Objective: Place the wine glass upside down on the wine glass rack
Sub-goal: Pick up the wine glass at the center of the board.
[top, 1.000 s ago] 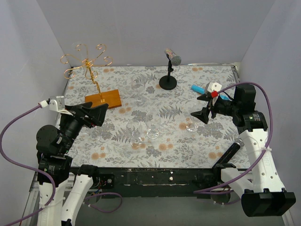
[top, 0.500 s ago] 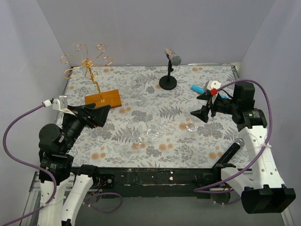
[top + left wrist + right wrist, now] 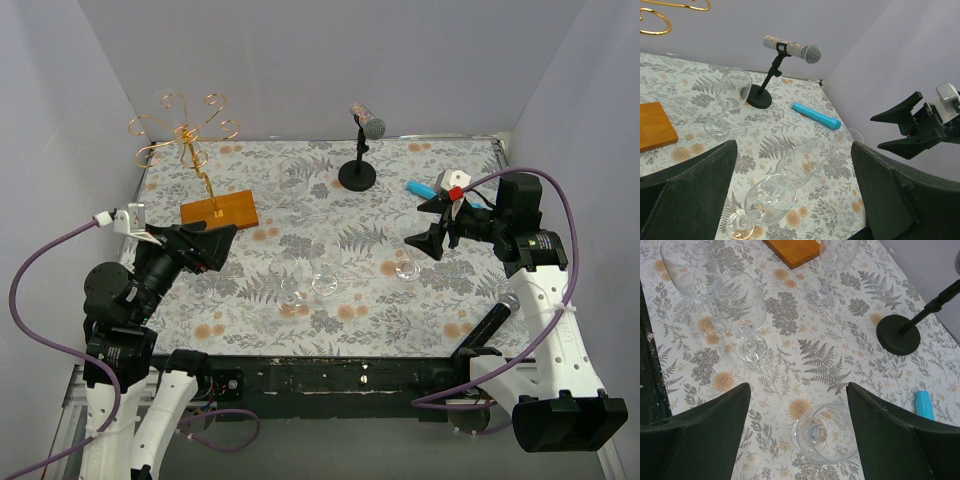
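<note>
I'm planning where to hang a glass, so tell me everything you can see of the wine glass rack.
The wine glass rack is thin gold wire: a central stem, leaning in the top view, crowned with curled spiral arms, fixed on a flat rectangular orange-brown wooden base. It stands at the far left of the leaf-patterned table. Nothing visibly hangs from it, and nothing grips it.

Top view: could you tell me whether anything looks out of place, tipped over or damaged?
Nothing looks spilled or broken, and the wine glasses all stand upright. Only three things seem out of place among glassware: a blue tube lying flat at the far right, a black microphone-like object lying at the front right, and a microphone standing at the back.
</note>
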Robot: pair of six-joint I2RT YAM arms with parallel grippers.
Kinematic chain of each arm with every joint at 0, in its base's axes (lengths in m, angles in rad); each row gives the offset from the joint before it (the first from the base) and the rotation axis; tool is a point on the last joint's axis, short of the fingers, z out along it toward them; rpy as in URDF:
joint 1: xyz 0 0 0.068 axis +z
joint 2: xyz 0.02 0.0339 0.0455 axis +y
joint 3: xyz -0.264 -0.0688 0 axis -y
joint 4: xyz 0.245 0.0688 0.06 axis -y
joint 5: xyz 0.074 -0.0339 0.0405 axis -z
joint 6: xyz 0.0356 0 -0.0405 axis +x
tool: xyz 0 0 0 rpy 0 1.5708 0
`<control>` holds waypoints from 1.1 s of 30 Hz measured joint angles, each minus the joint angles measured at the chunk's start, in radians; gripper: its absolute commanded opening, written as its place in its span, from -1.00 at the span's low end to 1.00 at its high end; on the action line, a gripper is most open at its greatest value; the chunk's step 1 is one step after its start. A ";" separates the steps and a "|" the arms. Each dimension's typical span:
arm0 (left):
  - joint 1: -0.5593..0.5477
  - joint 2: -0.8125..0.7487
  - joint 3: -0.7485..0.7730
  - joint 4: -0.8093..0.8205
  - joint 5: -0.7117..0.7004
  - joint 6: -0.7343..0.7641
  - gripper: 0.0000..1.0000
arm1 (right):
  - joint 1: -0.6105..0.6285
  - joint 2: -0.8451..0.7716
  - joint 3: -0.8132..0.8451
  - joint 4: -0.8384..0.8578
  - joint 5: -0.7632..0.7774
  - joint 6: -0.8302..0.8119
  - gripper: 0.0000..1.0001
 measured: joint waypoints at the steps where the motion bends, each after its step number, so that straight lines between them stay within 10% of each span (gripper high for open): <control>1: 0.000 0.000 0.000 -0.002 0.000 -0.001 0.96 | 0.000 0.000 0.000 0.000 -0.003 0.000 0.71; 33: 0.000 -0.001 0.027 -0.023 0.012 -0.019 0.96 | -0.012 -0.019 0.000 0.003 -0.023 0.014 0.73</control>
